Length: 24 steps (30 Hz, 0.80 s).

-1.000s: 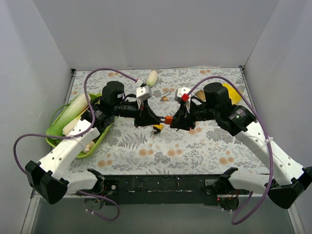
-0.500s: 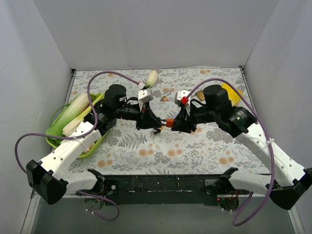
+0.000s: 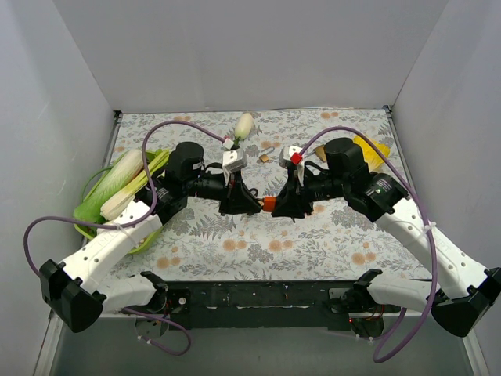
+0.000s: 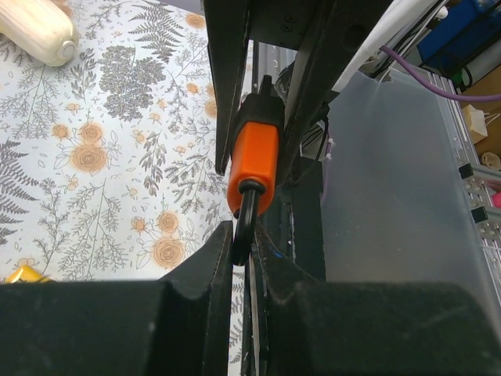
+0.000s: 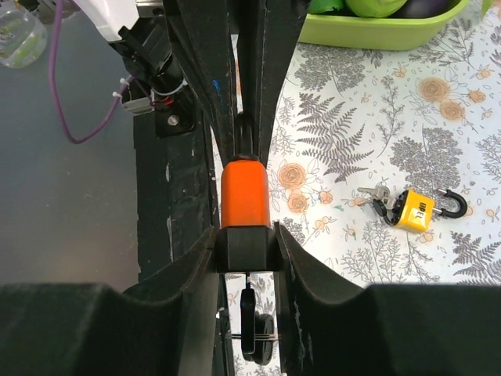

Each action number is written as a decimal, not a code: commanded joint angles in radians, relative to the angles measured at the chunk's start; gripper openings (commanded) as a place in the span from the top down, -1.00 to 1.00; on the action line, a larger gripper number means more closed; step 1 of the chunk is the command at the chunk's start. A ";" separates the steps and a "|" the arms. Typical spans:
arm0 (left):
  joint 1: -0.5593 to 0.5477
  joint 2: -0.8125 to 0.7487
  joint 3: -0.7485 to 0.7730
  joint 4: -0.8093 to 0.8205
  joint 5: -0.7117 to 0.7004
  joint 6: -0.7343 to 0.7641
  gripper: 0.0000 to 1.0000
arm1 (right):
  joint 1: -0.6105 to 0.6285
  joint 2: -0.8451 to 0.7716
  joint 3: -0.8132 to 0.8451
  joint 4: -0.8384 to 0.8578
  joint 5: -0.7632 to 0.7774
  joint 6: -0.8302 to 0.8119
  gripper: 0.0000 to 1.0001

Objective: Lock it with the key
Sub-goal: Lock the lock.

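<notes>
Left gripper (image 4: 243, 244): fingers clamped on the black shackle (image 4: 244, 219) of the orange padlock (image 4: 254, 160), straight ahead of its tips.
Right gripper (image 5: 246, 235): closed on the black end of the padlock body, tip to tip with the left gripper.
Orange padlock: spans both grippers.
Yellow padlock (image 5: 412, 210): on the tablecloth (image 5: 352, 125), shackle open, off to the right gripper's side.

2 white-and-black arms (image 3: 109, 244) carry looping purple cables (image 3: 24, 243).

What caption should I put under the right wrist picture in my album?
Right gripper and left gripper clamp an orange padlock between them; a yellow padlock lies on the flowery tablecloth.
</notes>
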 commanded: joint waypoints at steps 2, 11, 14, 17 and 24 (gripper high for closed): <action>-0.102 -0.025 0.002 0.152 -0.008 0.024 1.00 | 0.063 0.027 0.007 0.329 -0.087 0.002 0.97; 0.048 -0.071 -0.021 0.052 0.061 0.065 1.00 | -0.022 0.001 0.054 0.074 -0.068 -0.050 -0.13; 0.076 -0.080 -0.024 0.029 0.074 0.103 1.00 | -0.087 0.001 0.070 -0.030 -0.103 -0.091 -0.24; 0.077 -0.080 -0.024 0.018 0.081 0.117 1.00 | -0.124 -0.002 0.075 -0.081 -0.116 -0.125 -0.22; 0.077 -0.070 -0.020 0.023 0.090 0.110 1.00 | -0.142 0.008 0.081 -0.108 -0.142 -0.158 0.10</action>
